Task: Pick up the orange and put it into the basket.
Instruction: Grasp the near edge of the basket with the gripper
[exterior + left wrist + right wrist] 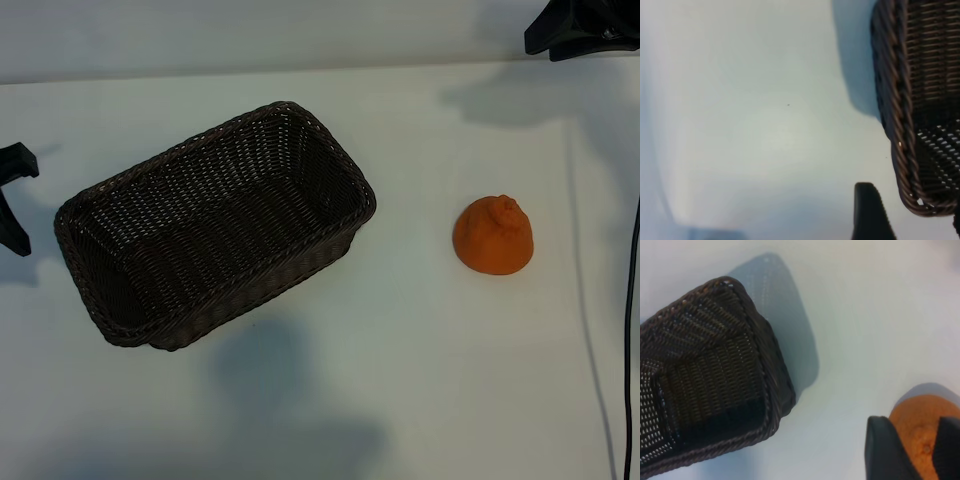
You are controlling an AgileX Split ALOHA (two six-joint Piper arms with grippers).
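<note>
- The orange [494,236] sits on the white surface [420,380], knobby bump up, well apart from the basket [215,225] and on the right arm's side of it.
- No brand, label or writing can be read on the orange, the basket or the surface.
- The right tool [917,452] hangs above the orange: in the right wrist view its two dark fingers [885,450] stand partly spread, with the orange [922,422] showing in the gap between them.
- Whether the fingers touch the orange cannot be told; in the exterior view the orange rests on the surface with nothing around it, so it is not lifted.
- In the exterior view only a dark part of the right arm [585,25] shows at the top right edge.
- The basket lies skewed on the surface, its braided rim [330,140] and sloping sides in plain sight; nothing lies in the part of its inside that shows.
- The left tool is beside the basket's near corner [920,200]; one dark finger [870,212] shows, apart from the wicker.
- The left tool stands spread and holds nothing.
- A black cable [632,330] runs down the right edge of the surface.
</note>
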